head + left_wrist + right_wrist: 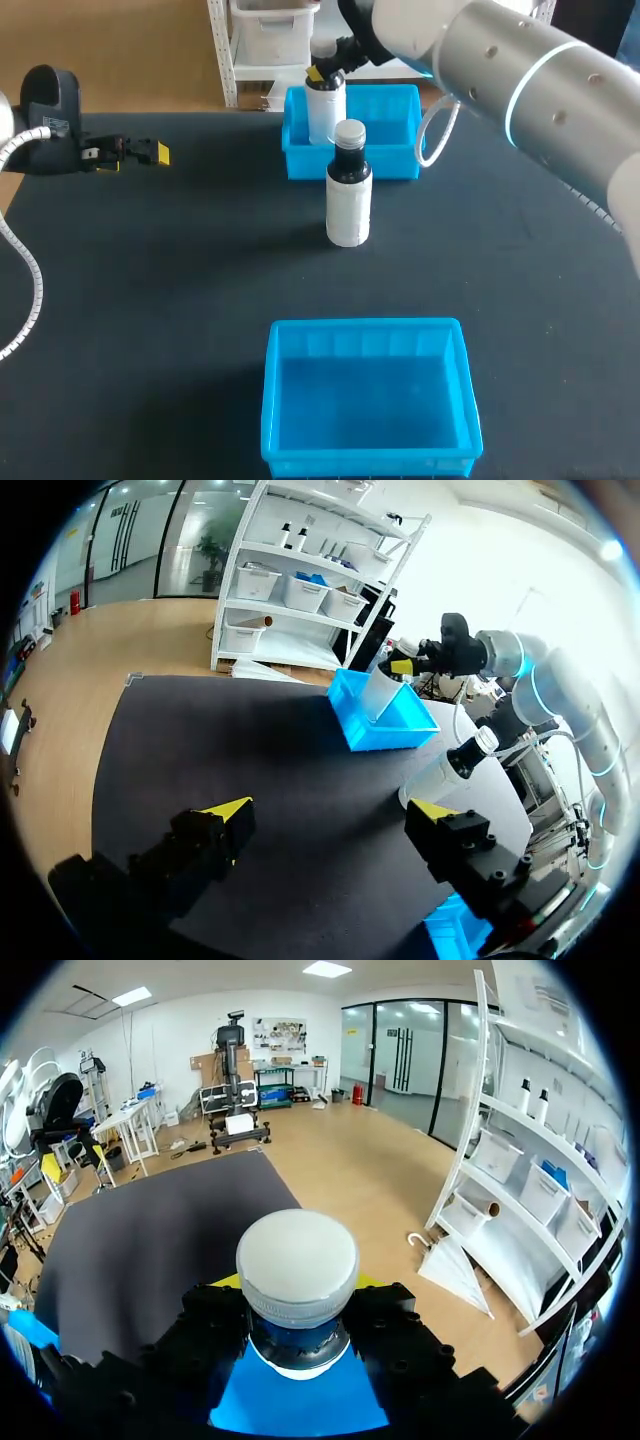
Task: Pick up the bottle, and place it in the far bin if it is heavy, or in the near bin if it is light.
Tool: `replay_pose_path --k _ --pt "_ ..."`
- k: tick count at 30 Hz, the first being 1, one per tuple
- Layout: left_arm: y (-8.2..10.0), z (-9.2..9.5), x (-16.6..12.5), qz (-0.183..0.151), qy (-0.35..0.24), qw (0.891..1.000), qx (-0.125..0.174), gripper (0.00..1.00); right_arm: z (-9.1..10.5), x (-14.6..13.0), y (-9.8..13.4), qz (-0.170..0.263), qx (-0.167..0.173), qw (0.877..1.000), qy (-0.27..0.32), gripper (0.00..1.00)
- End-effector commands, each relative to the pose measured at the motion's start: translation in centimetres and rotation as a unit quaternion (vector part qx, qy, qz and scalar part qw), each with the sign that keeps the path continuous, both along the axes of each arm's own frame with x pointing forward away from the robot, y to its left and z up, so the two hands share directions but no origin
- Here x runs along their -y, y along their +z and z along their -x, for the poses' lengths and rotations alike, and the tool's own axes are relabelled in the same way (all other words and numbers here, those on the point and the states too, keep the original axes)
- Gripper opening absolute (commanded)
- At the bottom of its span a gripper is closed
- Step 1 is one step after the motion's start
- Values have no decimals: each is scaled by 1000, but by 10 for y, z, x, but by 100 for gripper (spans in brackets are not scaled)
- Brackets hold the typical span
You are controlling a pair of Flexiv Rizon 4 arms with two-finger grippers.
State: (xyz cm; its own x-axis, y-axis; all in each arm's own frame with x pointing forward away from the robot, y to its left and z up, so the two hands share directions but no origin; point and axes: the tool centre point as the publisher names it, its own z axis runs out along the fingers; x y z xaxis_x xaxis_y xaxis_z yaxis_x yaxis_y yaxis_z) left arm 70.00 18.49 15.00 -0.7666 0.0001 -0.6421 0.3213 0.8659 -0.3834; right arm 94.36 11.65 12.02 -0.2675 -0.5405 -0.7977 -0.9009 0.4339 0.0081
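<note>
Closest to the robot, well short of both grippers, the near bin (366, 400) sits with its open top up; ahead of it, between the two bins, a standing bottle (349, 200) is upright and untouched, nearer the far bin (385, 162) than the near one, apparently just short of its front wall; off to the side, well apart from all of this, the left gripper (135, 155) hangs with fingers spread wide and nothing between them, same in its wrist view (330, 810); farthest out, the right gripper (322, 72) pinches the held bottle (325, 115) at the neck, fingers either side under the cap (297, 1260); bottle upright, its base down inside the far bin, toward the left gripper's end of it; can't tell if the base touches the bin floor; blue bin shows straight under the right gripper in its wrist view.

Step in hand, as I judge: placing in the far bin, so treated as heavy; next move calls for settling the base, spreading the fingers, lifting straight up.

Room: bin end wall and front wall lie near the held bottle, so little sideways slack; more room toward the bin's other end; the standing bottle sits on the pull-back line, go up first.
</note>
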Motion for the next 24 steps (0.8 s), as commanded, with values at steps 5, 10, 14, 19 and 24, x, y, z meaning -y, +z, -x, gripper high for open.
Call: replay_pose_path --k 5,10,14,19,24 --pt "0 0 0 0 0 1000 0 100 -12 -5 0 -47 -119 977 168 47" --pt "0 0 0 0 0 1000 0 100 -7 -3 -1 -37 -128 977 168 100" --pt "0 0 0 0 0 1000 0 100 -1 8 3 -31 -133 978 159 100" --pt "0 0 0 0 0 1000 0 100 13 41 13 -17 -130 983 131 100" --pt "0 0 0 0 0 1000 0 100 38 81 26 -3 -118 987 113 100"
